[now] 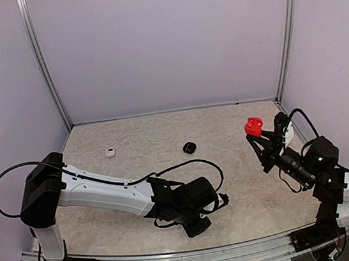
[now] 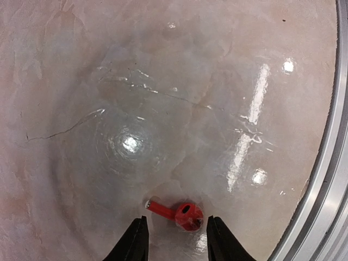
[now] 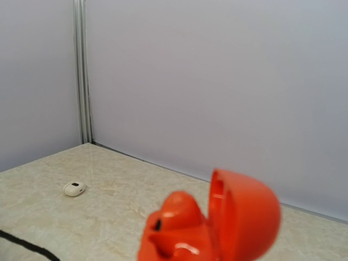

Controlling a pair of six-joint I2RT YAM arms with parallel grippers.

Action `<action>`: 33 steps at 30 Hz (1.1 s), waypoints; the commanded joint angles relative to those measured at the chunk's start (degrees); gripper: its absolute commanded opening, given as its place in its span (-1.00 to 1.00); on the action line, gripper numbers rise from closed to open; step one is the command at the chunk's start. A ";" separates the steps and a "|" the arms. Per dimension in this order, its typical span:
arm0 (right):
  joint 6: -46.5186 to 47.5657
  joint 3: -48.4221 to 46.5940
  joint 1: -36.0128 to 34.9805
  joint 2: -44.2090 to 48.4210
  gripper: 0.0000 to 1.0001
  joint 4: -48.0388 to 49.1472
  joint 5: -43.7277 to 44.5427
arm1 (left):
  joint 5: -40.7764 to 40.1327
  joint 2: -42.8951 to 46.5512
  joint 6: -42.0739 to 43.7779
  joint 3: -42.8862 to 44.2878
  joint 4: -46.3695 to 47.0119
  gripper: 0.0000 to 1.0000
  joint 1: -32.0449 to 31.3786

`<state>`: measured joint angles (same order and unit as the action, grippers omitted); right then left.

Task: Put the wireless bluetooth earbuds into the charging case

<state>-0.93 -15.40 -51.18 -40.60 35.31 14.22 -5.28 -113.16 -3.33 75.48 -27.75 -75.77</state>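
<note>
A red earbud (image 2: pixel 182 213) lies on its side on the tabletop, stem pointing to the back. My left gripper (image 2: pixel 178 219) hangs low over it, open, with one black fingertip (image 2: pixel 140 228) on each side and a gap between each fingertip and the earbud. In the top view the left gripper (image 1: pixel 197 226) points down near the table's front edge and hides the earbud. My right gripper (image 1: pixel 257 134) is shut on the red charging case (image 1: pixel 253 125), held above the table at the right. The case (image 3: pixel 217 228) has its lid flipped open, and a red earbud (image 3: pixel 182 209) sits in one of its slots.
A small white case (image 1: pixel 111 152) lies at the back left, also in the right wrist view (image 3: pixel 74 188). A black case (image 1: pixel 189 147) lies mid-table. The table's metal front rail (image 2: pixel 326 185) runs close in front of the left gripper. Walls enclose three sides.
</note>
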 commanded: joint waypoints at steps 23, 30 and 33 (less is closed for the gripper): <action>0.09 0.57 0.74 0.93 -1.00 -0.25 0.68 | -4.01 1.57 -2.91 -4.89 3.22 -0.10 3.70; 0.14 0.41 0.73 0.58 -1.00 -0.13 0.46 | -1.49 4.50 -1.99 -7.72 6.89 -0.11 5.27; 0.23 0.49 0.77 0.63 -1.00 -0.15 0.38 | 1.83 6.75 -0.75 -11.31 12.08 -0.11 5.36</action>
<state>-0.93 -15.33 -51.16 -40.53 35.16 14.26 -7.42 -110.30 -5.72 67.81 -22.22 -70.37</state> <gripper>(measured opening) 0.189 0.445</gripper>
